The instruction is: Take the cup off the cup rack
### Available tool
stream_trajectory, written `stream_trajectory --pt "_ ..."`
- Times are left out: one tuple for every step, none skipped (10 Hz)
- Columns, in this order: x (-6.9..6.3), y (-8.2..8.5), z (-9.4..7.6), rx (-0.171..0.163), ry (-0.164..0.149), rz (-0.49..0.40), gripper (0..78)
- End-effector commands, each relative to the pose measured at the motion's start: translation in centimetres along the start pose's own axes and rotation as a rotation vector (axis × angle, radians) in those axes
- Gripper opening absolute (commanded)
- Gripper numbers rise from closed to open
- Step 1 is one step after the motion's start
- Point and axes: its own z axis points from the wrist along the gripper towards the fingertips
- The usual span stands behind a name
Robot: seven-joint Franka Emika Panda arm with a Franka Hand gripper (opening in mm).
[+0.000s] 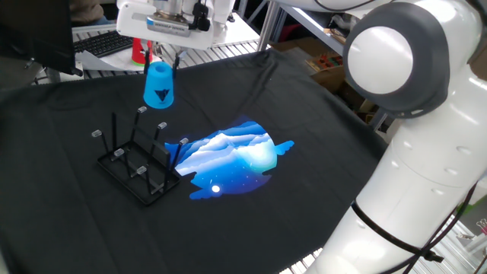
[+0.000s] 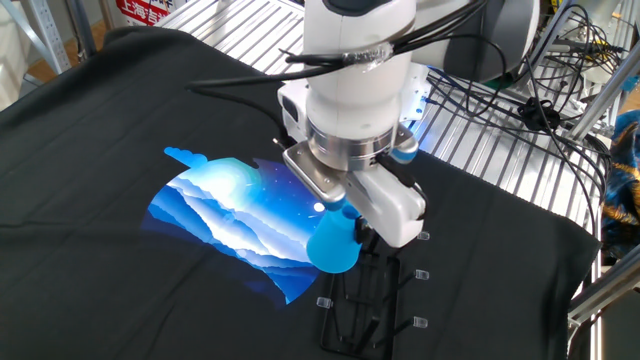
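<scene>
A black cloth with a blue mountain print (image 1: 232, 158) (image 2: 235, 215) covers the desk (image 1: 304, 114) (image 2: 90, 130), with the low black wire-frame cup rack (image 1: 137, 164) (image 2: 375, 300) standing just beside that print.

A black cloth (image 1: 304, 114) with a blue mountain print (image 1: 232, 158) covers the bench, print to one side of the jaws.
</scene>
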Motion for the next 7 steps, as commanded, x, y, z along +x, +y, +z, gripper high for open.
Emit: stream_trajectory --pt "0.0 0.0 -0.3 -0.020 -0.008 0.210 1.2" --pt "0.0 0.0 -0.3 -0.015 0.001 0.198 1.2" --pt "0.0 0.0 -0.3 0.002 0.013 0.157 1.2" --pt "-0.2 -0.3 -0.4 0.002 0.018 0.135 1.2" --pt "-1.4 -2.7 -1.1 0.000 0.025 0.081 1.2" --pt "-2.1 -4.1 -1.3 0.007 0.022 0.044 1.2" --pt "-2.9 -5.4 -1.3 0.008 0.020 0.003 1.2"
